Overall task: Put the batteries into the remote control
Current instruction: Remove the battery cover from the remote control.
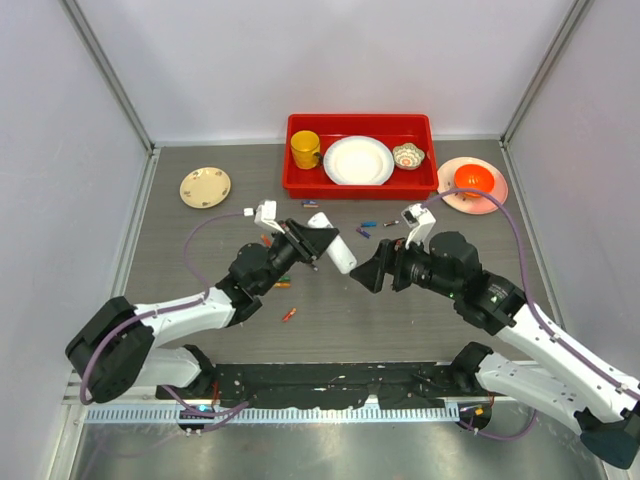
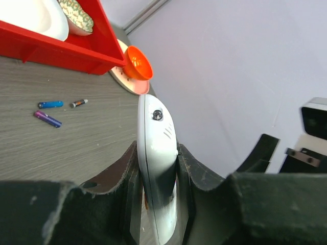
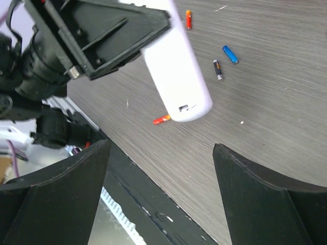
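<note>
Two grippers at work: left gripper (image 1: 316,243) clamped on remote (image 1: 338,252), tilted above table (image 1: 200,250). Right gripper (image 1: 370,275) spread apart, empty, near remote. Batteries (image 1: 366,228) loose on table. We judge remote presented; next, right grasps remote.

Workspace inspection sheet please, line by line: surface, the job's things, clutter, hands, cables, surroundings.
Surface: grey wood-grain table.
Job's things: remote control held off the table in the left hand; batteries scattered loose on the table.
Clutter: red tray holding yellow mug, white plate and patterned bowl; cream plate at left; orange bowl on pink plate at right.
Hands: left hand shut on the remote control; right hand open, empty, facing the remote control.
Cables: purple cable looping along each arm.
Surroundings: plain white walls on three sides.
</note>
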Controlling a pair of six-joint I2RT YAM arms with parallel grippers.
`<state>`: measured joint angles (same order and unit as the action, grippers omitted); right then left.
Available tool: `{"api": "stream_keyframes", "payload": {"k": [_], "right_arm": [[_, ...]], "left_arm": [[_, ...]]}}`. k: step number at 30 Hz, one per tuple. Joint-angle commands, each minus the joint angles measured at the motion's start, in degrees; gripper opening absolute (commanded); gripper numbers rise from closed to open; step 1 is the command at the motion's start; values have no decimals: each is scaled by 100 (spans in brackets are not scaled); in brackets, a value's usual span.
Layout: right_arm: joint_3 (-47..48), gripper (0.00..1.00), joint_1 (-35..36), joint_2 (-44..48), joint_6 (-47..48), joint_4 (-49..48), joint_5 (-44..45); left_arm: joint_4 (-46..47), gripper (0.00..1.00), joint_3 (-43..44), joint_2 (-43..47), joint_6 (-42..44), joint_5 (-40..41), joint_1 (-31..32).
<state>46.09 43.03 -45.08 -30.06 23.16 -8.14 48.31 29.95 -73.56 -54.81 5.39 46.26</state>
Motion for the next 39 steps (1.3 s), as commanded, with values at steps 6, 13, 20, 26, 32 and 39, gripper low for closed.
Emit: {"api": "stream_keyframes", "payload": {"k": [6, 13, 20, 26, 32, 39], "right_arm": [[-1338, 83, 22, 342, -2028, -2359, 507], [-1549, 78, 22, 263, -1793, -2702, 559], [-1743, 82, 22, 570, -1573, -2492, 779], [-1901, 83, 22, 702, -1677, -2606, 988], [-2147, 82, 22, 667, -1915, -2851, 1043], [-2445, 81, 22, 456, -2039, -3185, 893]], "left_arm": [[1505, 0, -657, 412, 163, 182, -3], [786, 0, -780, 579, 444, 393, -3], [273, 0, -666, 808, 655, 121, -12], [740, 0, -684, 449, 401, -214, -38], [1207, 0, -860, 88, 1786, 1410, 672], [2699, 0, -1000, -1071, 3142, 2519, 1341]]}}
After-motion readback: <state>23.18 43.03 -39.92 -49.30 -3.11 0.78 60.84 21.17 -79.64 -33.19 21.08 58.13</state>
